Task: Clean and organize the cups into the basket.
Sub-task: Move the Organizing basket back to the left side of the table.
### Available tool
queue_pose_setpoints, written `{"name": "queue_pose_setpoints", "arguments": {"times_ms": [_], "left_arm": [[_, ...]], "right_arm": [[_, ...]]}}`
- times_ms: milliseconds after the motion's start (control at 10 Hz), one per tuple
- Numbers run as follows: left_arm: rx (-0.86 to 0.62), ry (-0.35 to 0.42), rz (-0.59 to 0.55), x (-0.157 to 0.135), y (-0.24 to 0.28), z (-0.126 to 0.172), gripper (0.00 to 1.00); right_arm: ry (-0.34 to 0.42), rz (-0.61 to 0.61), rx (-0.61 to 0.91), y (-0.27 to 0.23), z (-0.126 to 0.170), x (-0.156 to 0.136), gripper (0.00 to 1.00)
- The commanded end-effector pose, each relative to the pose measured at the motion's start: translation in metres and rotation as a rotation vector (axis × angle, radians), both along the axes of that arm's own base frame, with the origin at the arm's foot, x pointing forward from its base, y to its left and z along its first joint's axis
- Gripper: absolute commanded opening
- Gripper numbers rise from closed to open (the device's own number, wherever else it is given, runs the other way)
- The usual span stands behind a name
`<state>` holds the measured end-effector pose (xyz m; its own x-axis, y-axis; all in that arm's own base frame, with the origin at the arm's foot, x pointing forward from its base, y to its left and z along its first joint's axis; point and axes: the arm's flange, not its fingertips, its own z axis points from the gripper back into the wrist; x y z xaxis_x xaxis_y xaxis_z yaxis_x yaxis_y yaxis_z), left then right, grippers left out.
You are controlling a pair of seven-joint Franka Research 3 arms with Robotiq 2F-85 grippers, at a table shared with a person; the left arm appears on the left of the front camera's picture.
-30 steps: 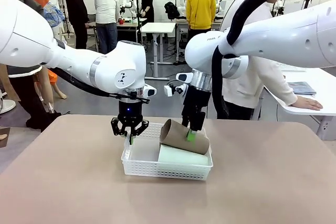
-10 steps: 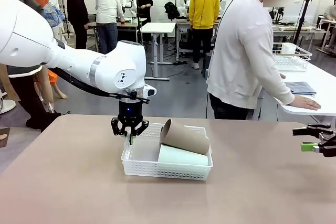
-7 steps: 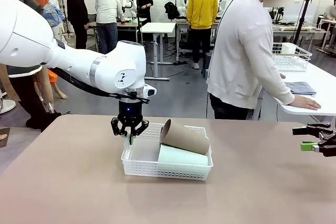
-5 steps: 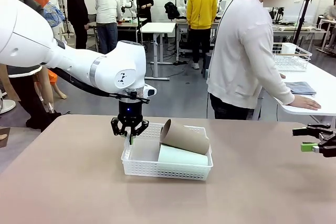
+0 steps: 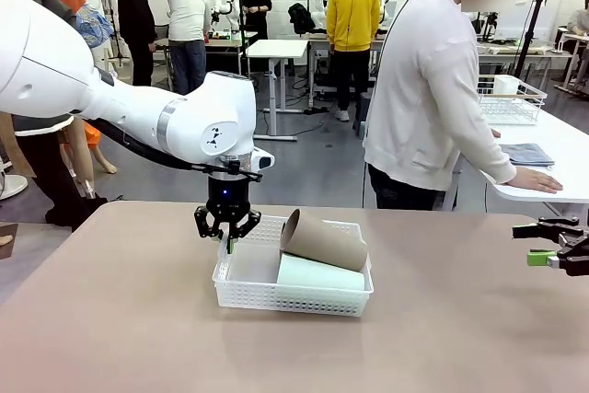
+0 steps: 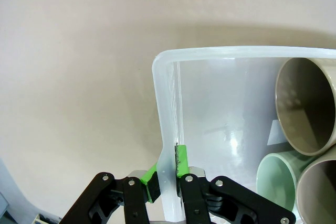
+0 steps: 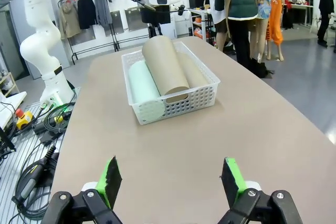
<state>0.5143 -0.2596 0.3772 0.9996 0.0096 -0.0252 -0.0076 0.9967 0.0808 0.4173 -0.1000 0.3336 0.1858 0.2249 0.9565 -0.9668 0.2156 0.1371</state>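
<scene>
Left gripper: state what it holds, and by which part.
The left gripper is shut on the shallow white plastic lattice basket, pinching its end wall at the rim.

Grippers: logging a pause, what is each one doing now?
Left gripper: shut on the basket wall.
Right gripper: open, empty.

The basket's (image 5: 293,294) left half lies bare, but the left gripper (image 5: 226,238), clamped on the left rim, blocks entry from that side. Stacked cups (image 5: 322,244) fill the right half. Around the basket the table (image 5: 442,319) lies bare up to the right gripper (image 5: 550,244) at its right edge.
</scene>
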Motion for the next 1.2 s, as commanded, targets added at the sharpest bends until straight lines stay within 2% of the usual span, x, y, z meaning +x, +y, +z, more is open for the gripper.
{"name": "queue_pose_setpoints", "arguments": {"times_ms": [0, 500, 600, 700, 800, 1000, 1100], "left_arm": [[0.001, -0.003, 0.003, -0.001, 0.0, 0.001, 0.0], [0.001, -0.003, 0.003, -0.001, 0.0, 0.001, 0.0], [0.001, -0.003, 0.003, -0.001, 0.0, 0.001, 0.0], [0.001, -0.003, 0.003, -0.001, 0.0, 0.001, 0.0], [0.001, -0.003, 0.003, -0.001, 0.0, 0.001, 0.0], [0.001, -0.003, 0.003, -0.001, 0.0, 0.001, 0.0], [0.001, -0.003, 0.003, -0.001, 0.0, 0.001, 0.0]], "right_arm": [[0.012, 0.005, -0.004, 0.0, -0.001, -0.002, 1.0], [0.0, 0.001, 0.0, 0.0, 0.0, 0.0, 1.0], [0.17, 0.028, 0.109, -0.016, 0.015, -0.017, 1.0], [0.33, -0.041, 0.184, -0.036, 0.035, -0.032, 1.0], [0.527, -0.121, 0.297, -0.064, 0.053, -0.043, 1.0], [0.844, -0.193, 0.399, -0.106, 0.056, -0.046, 1.0], [0.957, -0.236, 0.411, -0.124, 0.056, -0.049, 1.0]]}}
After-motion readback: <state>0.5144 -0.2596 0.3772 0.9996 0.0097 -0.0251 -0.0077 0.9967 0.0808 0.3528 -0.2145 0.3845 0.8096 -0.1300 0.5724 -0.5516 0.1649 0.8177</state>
